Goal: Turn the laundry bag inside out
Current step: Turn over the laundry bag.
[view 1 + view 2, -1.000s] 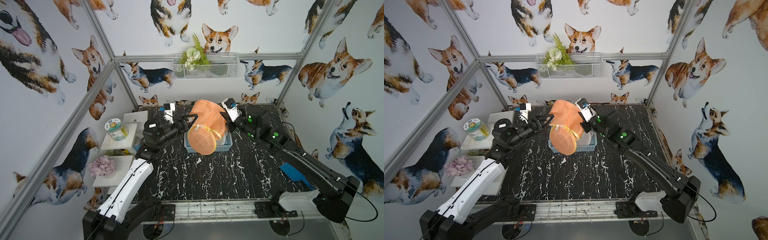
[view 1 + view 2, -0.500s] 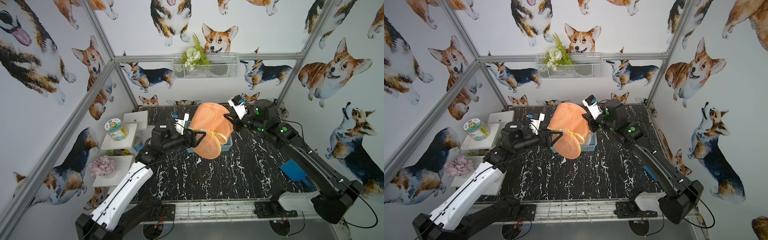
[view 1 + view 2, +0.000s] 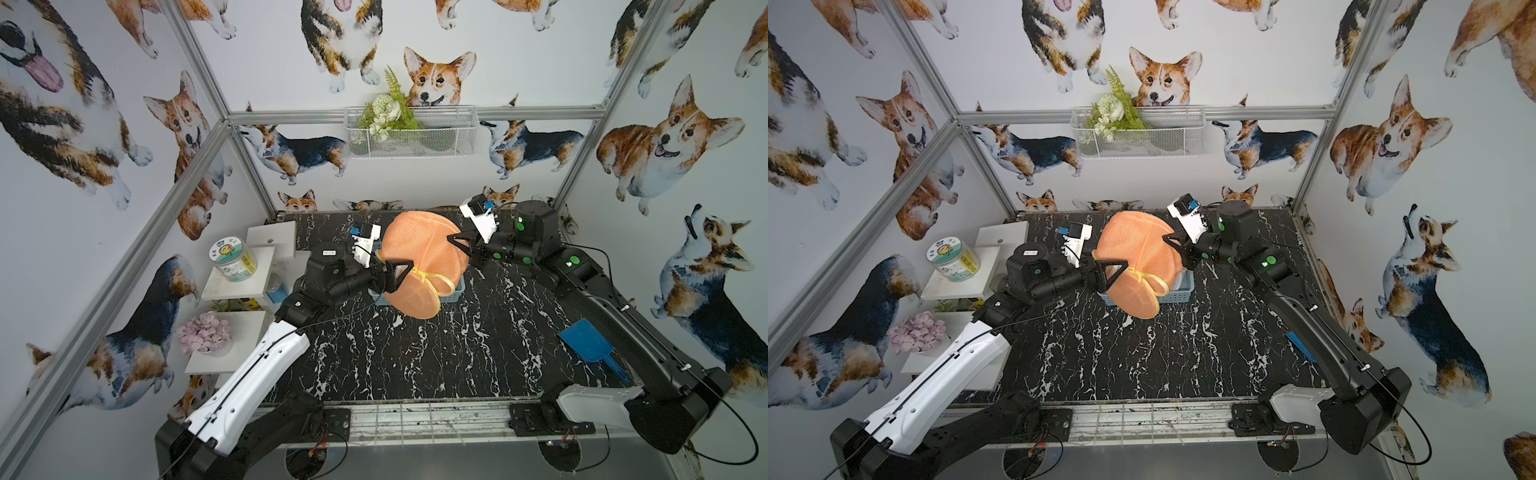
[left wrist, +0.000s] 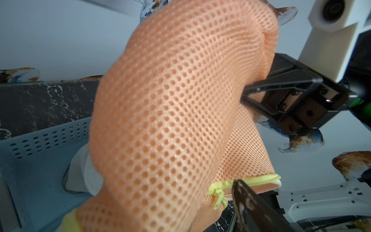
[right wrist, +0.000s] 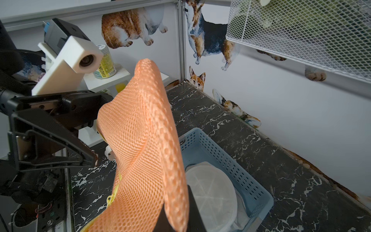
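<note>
Left gripper (image 3: 403,272), near left: jaws spread wide, grasping nothing, one finger apparently under the mesh by the zipper mouth. Laundry bag (image 3: 424,253) is held aloft over the blue basket (image 5: 230,160). Right gripper (image 3: 451,240), far right: pinched shut on the mesh. Eversion seems under way; next, the rim likely needs peeling back.

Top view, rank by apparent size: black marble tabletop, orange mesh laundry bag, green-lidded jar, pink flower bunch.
Largest first:
black marble tabletop
orange mesh laundry bag
green-lidded jar and pink flower bunch: too alike to rank
</note>
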Controlling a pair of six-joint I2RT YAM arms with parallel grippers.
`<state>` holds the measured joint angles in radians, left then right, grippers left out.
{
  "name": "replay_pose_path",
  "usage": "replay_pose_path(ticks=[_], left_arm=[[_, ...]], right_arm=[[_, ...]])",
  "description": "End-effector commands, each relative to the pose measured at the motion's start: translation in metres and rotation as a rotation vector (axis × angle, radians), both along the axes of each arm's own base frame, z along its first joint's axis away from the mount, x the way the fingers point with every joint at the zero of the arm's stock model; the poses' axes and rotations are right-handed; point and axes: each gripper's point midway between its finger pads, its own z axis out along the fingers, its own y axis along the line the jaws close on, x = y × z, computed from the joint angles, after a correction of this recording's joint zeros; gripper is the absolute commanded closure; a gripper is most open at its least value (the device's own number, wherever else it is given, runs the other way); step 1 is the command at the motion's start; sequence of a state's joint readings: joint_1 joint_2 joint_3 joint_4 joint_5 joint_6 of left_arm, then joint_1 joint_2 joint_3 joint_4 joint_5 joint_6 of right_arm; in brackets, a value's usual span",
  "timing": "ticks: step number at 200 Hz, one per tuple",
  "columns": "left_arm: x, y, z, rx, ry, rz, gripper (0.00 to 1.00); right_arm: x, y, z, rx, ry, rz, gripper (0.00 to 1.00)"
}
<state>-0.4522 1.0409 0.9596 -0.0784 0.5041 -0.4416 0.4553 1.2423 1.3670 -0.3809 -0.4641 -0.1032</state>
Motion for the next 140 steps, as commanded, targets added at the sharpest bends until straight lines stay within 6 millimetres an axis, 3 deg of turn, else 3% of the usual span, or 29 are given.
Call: replay_pose_path(ticks=[1, 39, 76, 93, 140], left_arm=[[-0.012, -0.012, 0.011, -0.043, -0.049, -0.106, 0.17], [-0.018, -0.016, 0.01, -0.057, -0.034, -0.153, 0.25], [-0.018, -0.02, 0.012, -0.099, -0.034, -0.17, 0.25], [-0.018, -0.022, 0.01, -0.102, -0.019, -0.18, 0.32], [-0.022, -0.021, 0.011, -0.111, -0.008, -0.184, 0.79]], right_arm=[[-0.007, 0.002, 0.009, 0.059, 0.009, 0.061, 1.0], [-0.006, 0.004, 0.011, 0.108, 0.046, 0.117, 1.0], [-0.009, 0.012, 0.008, 0.138, 0.077, 0.172, 1.0], [-0.006, 0.013, 0.005, 0.143, 0.085, 0.165, 1.0], [0.004, 0.011, 0.003, 0.15, 0.099, 0.118, 1.0]])
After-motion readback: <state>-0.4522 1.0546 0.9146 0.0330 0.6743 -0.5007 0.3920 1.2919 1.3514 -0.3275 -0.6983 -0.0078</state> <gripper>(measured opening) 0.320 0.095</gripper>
